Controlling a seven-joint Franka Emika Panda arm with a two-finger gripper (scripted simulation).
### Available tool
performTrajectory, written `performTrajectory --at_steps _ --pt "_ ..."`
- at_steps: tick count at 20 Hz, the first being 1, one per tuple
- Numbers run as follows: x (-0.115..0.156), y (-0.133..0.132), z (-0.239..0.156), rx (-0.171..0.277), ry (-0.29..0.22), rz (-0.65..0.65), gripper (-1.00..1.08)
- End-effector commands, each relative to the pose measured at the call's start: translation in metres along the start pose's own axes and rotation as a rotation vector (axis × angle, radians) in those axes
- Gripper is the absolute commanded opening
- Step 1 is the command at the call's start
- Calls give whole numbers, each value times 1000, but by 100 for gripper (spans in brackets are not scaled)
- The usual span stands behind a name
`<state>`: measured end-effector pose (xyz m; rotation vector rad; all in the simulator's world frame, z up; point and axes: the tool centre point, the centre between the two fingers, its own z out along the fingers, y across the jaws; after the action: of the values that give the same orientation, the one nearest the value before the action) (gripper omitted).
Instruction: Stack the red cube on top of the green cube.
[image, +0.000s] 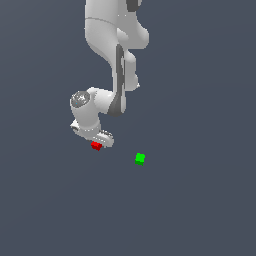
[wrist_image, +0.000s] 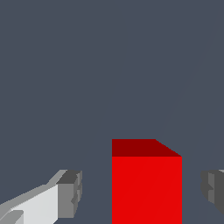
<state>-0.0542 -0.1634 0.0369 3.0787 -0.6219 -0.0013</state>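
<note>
The red cube (image: 96, 146) lies on the dark grey floor, half hidden under the white hand of my gripper (image: 99, 141). In the wrist view the red cube (wrist_image: 146, 188) stands between the two fingers of the gripper (wrist_image: 142, 192). One grey pad (wrist_image: 72, 192) is clear of the cube on one side, and the other pad (wrist_image: 213, 190) leaves a narrower gap on the other side. The gripper is open around the cube and touches it on neither side. The green cube (image: 140, 159) sits alone on the floor toward the exterior view's right, a short way from the red one.
The white arm (image: 112, 55) reaches down from the top of the exterior view and bends above the red cube. Plain dark grey floor (image: 200, 210) surrounds both cubes.
</note>
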Motion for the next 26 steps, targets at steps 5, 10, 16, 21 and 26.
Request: performTrajectory --at_steps 5,10,16,21,26 --pt "1 0 17 1 1 1 100" --pt "1 0 17 1 1 1 -100" --pt "1 0 17 1 1 1 -100" --pt "0 0 12 1 0 1 -100" --pt "0 0 -7 1 0 1 -100"
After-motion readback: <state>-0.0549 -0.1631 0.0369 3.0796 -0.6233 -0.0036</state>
